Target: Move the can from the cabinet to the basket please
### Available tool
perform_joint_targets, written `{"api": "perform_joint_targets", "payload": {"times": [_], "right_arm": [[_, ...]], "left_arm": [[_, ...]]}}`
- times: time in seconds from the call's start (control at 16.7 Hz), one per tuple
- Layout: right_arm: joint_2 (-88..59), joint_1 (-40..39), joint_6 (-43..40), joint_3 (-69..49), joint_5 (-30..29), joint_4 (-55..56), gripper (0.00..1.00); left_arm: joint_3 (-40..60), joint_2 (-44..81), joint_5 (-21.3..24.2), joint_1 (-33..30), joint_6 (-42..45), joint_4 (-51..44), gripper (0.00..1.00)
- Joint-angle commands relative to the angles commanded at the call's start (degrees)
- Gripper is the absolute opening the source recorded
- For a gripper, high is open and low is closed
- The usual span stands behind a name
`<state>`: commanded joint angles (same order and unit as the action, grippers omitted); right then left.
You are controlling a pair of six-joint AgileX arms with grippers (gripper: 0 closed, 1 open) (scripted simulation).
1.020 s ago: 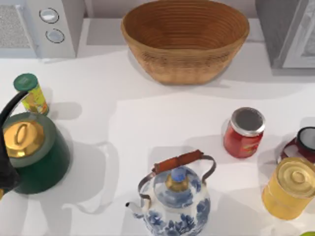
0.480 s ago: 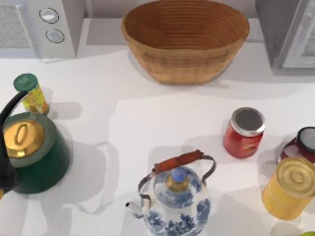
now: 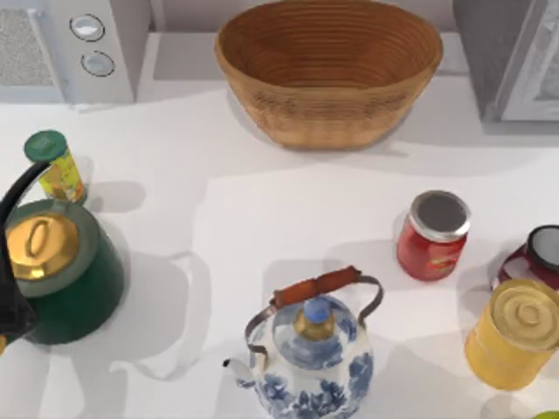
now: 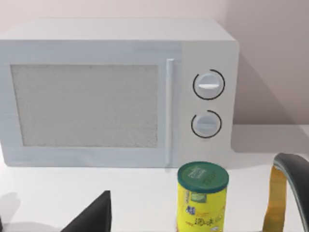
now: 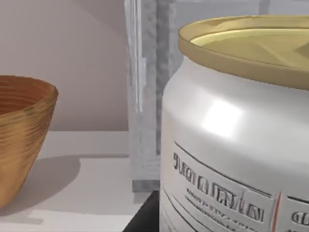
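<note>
The basket stands at the far middle of the worktop, with the grey cabinet at the far right corner and a white microwave with two round knobs at the far left. I cannot tell where the can sits from what I see here. Along the left side are a small yellow container with a green cap and, just nearer, a green kettle with a gold lid. A blue-and-white porcelain kettle stands at the near middle. To the right are a red jar with a silver lid, a yellow canister with a gold lid and a red mug at the edge. A dark part of my left tool sits low before the microwave and the yellow container. My right tool is close beside a pale lettered tin with a gold lid, with the cabinet's white-framed door and the basket's side beyond it. I cannot tell whether either tool is spread or pressed together.
</note>
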<state>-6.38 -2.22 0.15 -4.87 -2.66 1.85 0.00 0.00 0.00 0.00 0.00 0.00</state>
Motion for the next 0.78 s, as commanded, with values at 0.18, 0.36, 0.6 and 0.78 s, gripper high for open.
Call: {"api": "perform_joint_targets", "payload": {"times": [0.18, 0.36, 0.6, 0.78], "right_arm": [[-10.8, -3.4, 0.1, -8.3, -3.8, 3.4, 0.00], [-26.0, -8.1, 0.3, -19.4, -8.5, 8.0, 0.00], [-50.5, -15.4, 0.5, -36.6, -15.6, 15.3, 0.00], [-69.5, -20.9, 0.6, -49.6, -21.0, 20.7, 0.00]], "left_arm": [[0.0, 0.0, 0.0, 0.0, 0.0, 0.0, 1.00], [0.0, 0.0, 0.0, 0.0, 0.0, 0.0, 1.00], [0.0, 0.0, 0.0, 0.0, 0.0, 0.0, 1.00], [0.0, 0.0, 0.0, 0.0, 0.0, 0.0, 1.00]]}}
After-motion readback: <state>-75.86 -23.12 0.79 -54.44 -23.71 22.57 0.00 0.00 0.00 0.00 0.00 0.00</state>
